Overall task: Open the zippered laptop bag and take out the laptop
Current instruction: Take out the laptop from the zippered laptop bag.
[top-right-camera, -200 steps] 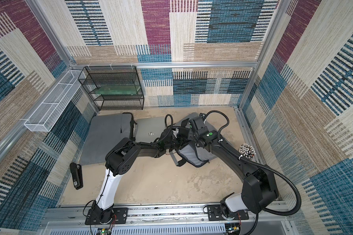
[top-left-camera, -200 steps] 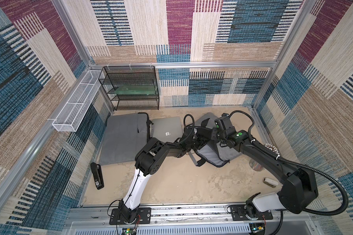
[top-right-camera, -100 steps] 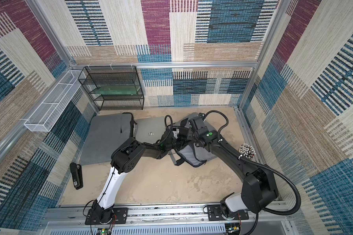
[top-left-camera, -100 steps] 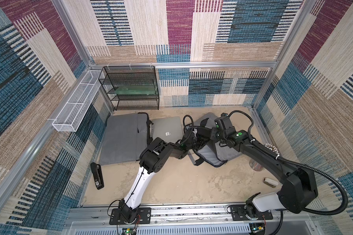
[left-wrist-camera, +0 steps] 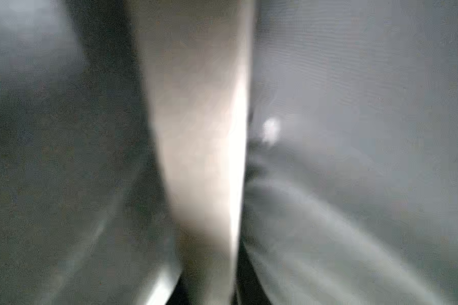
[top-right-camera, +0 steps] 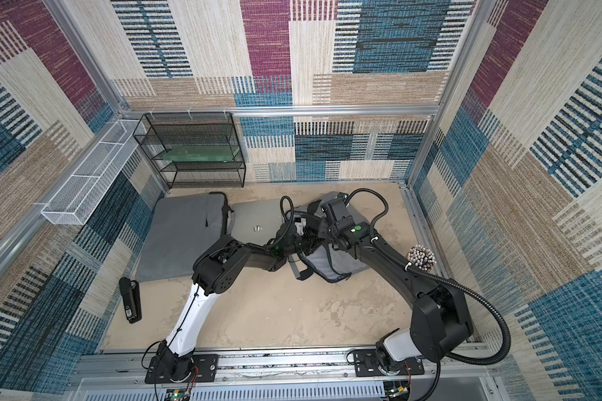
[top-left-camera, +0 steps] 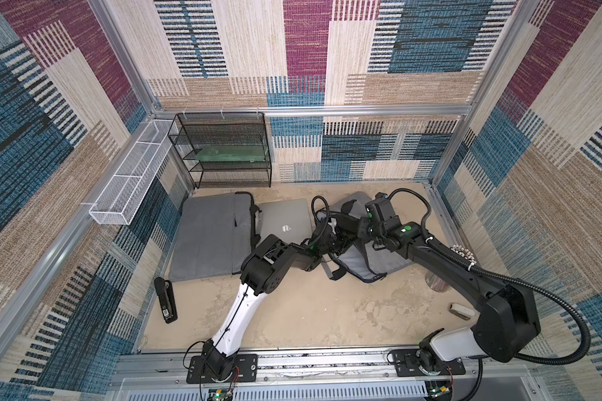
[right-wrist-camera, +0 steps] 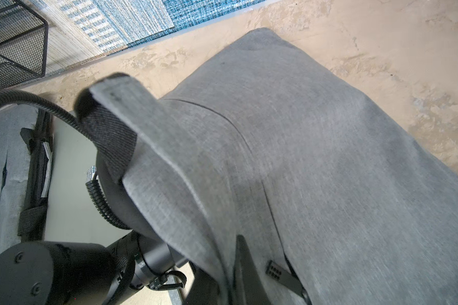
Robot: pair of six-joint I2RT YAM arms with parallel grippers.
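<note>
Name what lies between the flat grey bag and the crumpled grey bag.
A closed silver laptop lies between the flat grey bag and the crumpled grey bag, as both top views show.

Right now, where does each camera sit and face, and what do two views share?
Both top views: high over the arms' bases, looking down; left arm, right arm, grey bag, laptop show.
Left wrist: too close, blurred grey; no arm made out.
Right wrist: just over the grey bag, looking along it; left arm shows.
Shared: top and right wrist views both show grey bag and laptop.
</note>
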